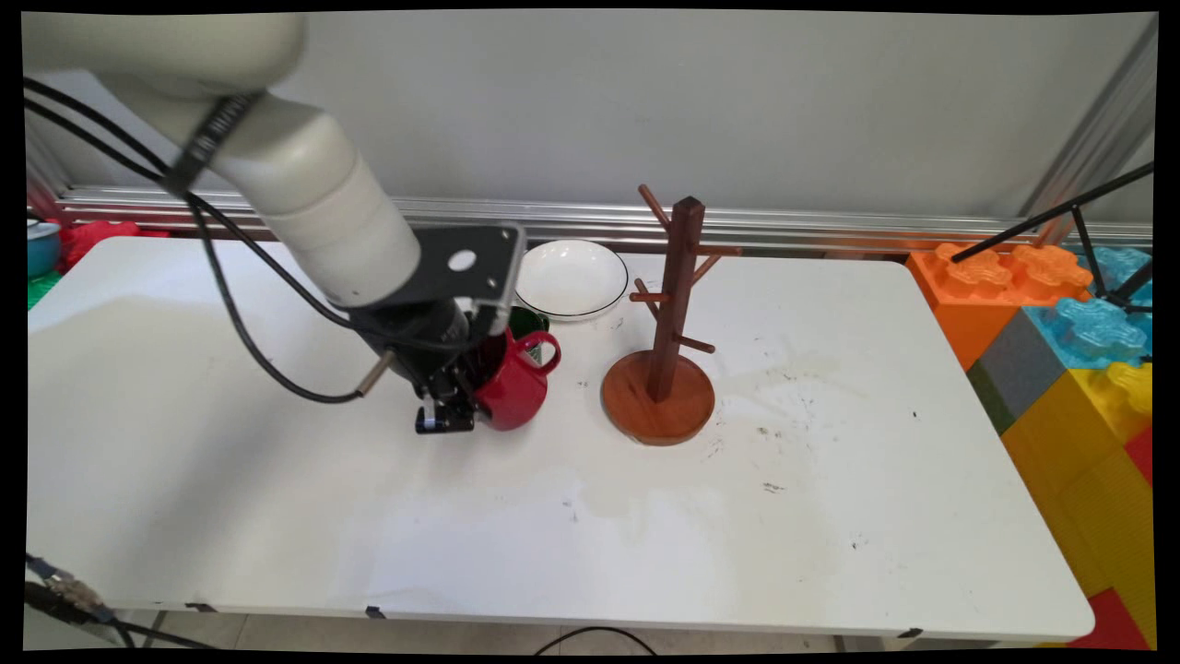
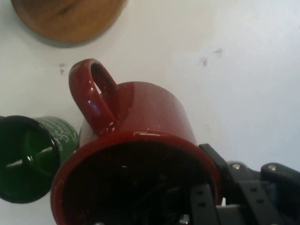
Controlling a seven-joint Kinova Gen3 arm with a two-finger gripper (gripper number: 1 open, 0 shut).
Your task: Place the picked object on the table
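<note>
While no task is stated, only the scene is recorded. The white counter carries a wooden mug tree near its middle, all pegs bare. A white bowl lies against the far edge, beside the tree. A red mug is found left of the tree's base, with a green mug just behind it. The gripper is judged closed on the red mug's wall, one finger inside the rim and one outside.
</note>
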